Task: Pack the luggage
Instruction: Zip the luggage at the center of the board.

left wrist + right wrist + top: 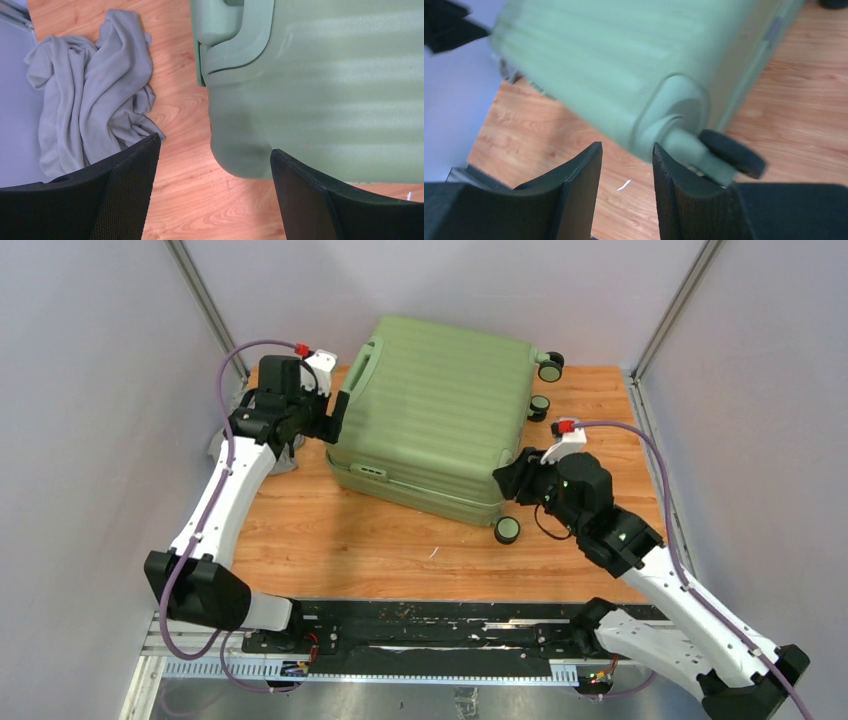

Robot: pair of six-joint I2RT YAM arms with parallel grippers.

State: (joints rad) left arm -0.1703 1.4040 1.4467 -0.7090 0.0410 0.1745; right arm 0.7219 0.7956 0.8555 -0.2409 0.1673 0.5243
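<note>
Lying flat and closed, the large light-green ribbed hard-shell luggage [430,420] occupies the far middle of the wooden table [350,540]. At its left end, beside the handle, the left gripper [215,147] gapes wide with nothing between its black fingers. A crumpled grey cloth [90,100] sits near that end. At the near right corner, the right gripper [626,146] is partly parted and empty, just beside a black-and-green wheel [731,152].

Pretty plain setup: warm wood-grain counter [380,540] boxed in by pale grey-lilac walls [90,360] on three sides, thin metal posts [205,300] in the back corners, black rail [430,625] along the near edge. Soft, even light.
</note>
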